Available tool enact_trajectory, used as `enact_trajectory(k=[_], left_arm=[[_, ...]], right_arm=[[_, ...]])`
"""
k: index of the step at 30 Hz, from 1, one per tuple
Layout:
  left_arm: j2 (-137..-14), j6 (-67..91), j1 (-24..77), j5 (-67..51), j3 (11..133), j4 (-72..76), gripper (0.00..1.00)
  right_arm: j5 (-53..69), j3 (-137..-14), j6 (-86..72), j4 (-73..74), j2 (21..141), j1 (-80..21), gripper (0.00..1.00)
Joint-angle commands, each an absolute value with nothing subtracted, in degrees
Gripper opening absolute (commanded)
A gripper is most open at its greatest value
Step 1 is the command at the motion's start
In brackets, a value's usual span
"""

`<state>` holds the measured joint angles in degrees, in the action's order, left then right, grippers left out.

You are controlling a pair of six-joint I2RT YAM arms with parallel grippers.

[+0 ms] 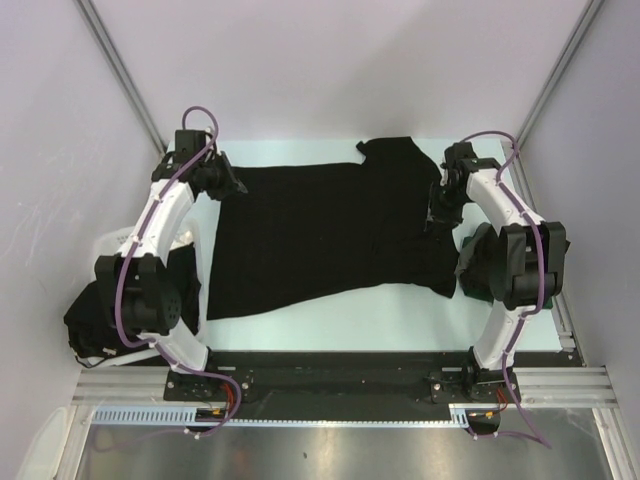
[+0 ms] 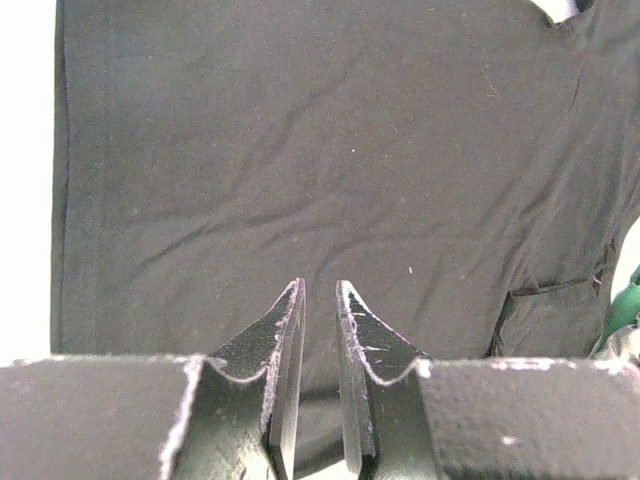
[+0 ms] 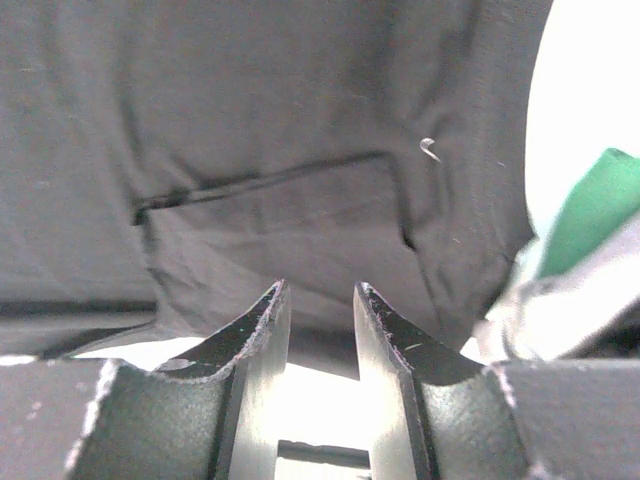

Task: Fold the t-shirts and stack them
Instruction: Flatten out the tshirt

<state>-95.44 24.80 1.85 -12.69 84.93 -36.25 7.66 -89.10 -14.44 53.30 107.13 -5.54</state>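
Black cotton fills the middle of the table (image 1: 350, 322): one t-shirt (image 1: 320, 235) lies spread flat, its collar end toward the right arm and its hem toward the left, with a sleeve sticking out at the far right corner.

Over to the left gripper (image 1: 232, 186), sitting at the far-left corner of that t-shirt. On its wrist camera the left gripper (image 2: 320, 290) shows its fingers (image 2: 280, 330) parted by a narrow slot, and nothing is pinched between them. The t-shirt (image 2: 300, 150) stretches out beyond the tips, lightly creased. Whether the tips touch the cloth, I cannot tell.

Now the right gripper (image 1: 438, 218), at the shirt's right edge near the sleeve. From its own camera the right gripper (image 3: 320, 290) has a wider gap, with bright table showing straight through it and no fabric in the jaws. Just beyond the tips is the t-shirt (image 3: 250, 100), a stitched hem line running across it.

Around the edges, a green cloth (image 1: 478, 272) lies just beside the shirt's near-right corner, partly under the right arm's elbow. It peeks into the right wrist view as the green cloth (image 3: 600, 200) and into the left wrist view too (image 2: 625, 300). Off the left side, behind the left arm, sits a heap of black shirts (image 1: 85, 318).
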Motion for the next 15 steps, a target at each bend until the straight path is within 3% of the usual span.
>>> enact_trajectory(k=[1, 15], left_arm=[[-92.64, 22.85, 1.85, -13.1, 84.99, -37.79, 0.24], [-94.04, 22.94, 4.13, -12.66, 89.82, -39.99, 0.25]], right_arm=[[2.99, -87.89, -12.57, 55.01, 104.06, -5.45, 0.37], [-6.41, -86.48, -12.3, 56.25, 106.61, -5.1, 0.37]])
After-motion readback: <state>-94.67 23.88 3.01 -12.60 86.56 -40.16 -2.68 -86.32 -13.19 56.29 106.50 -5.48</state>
